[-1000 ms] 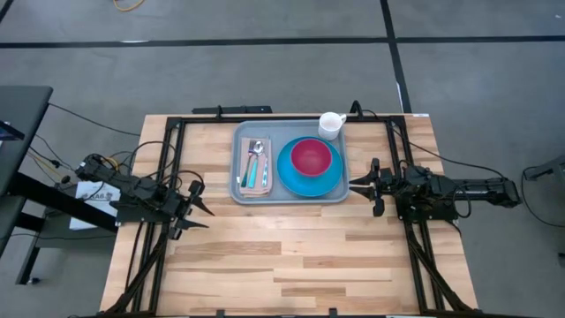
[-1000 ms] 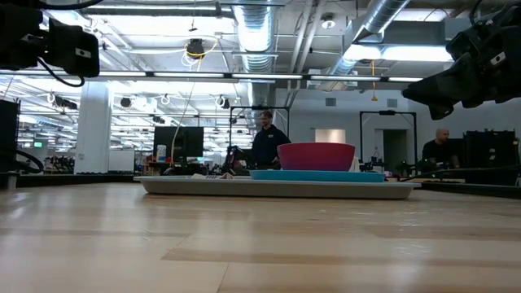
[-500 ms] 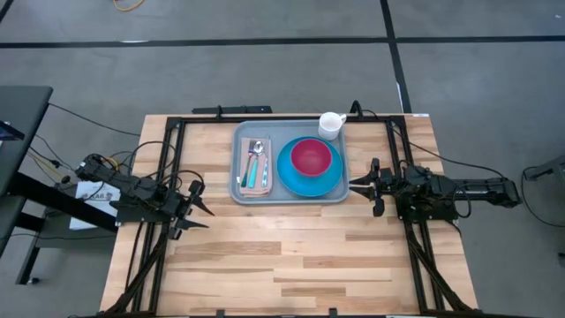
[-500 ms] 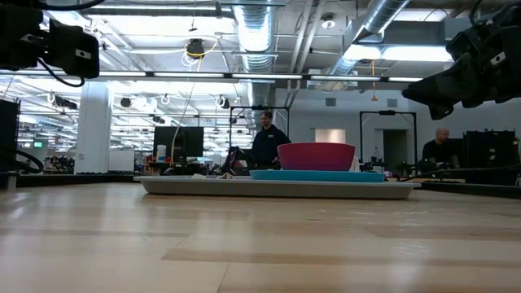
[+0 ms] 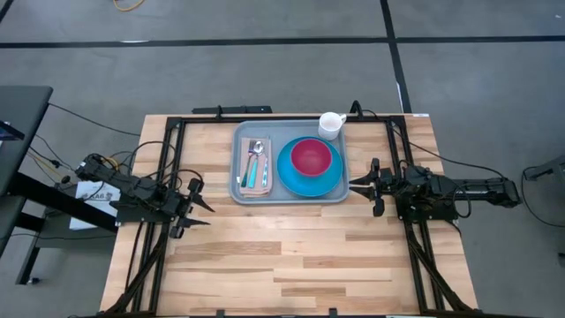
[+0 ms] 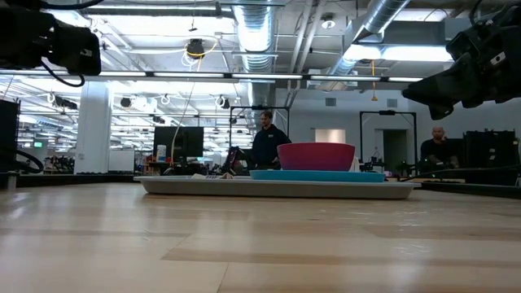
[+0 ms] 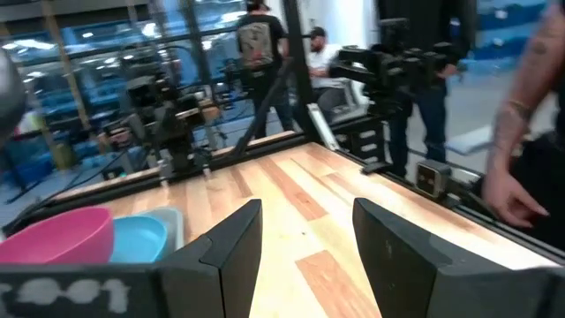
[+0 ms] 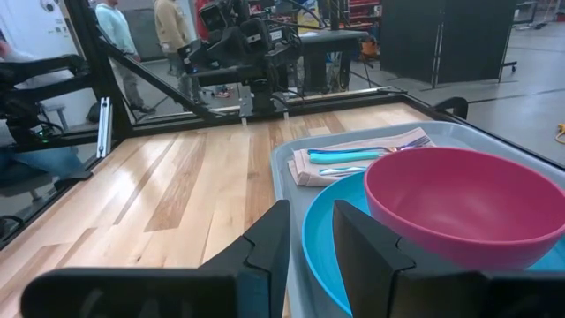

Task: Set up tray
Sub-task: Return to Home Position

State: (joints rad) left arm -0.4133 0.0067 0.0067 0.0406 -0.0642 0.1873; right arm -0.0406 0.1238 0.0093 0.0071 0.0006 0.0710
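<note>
The grey-blue tray (image 5: 240,196) lies flat on the wooden table toward its far side. On it stand a round blue plate (image 5: 291,181) with a pink bowl (image 5: 311,156) on it, and a napkin with cutlery (image 5: 254,166) to the plate's left. A white mug (image 5: 331,124) stands at the tray's far right corner. My left gripper (image 5: 205,201) is open and empty, left of the tray and nearer the table's front. My right gripper (image 5: 352,185) stands just right of the tray, slightly open and empty; its wrist view shows the tray's rim (image 8: 281,168) just beyond its fingers.
Black frame rails (image 5: 168,159) run along both sides and the far edge of the table. The near half of the table (image 5: 291,256) is bare wood. People stand in the room beyond the table (image 6: 265,138).
</note>
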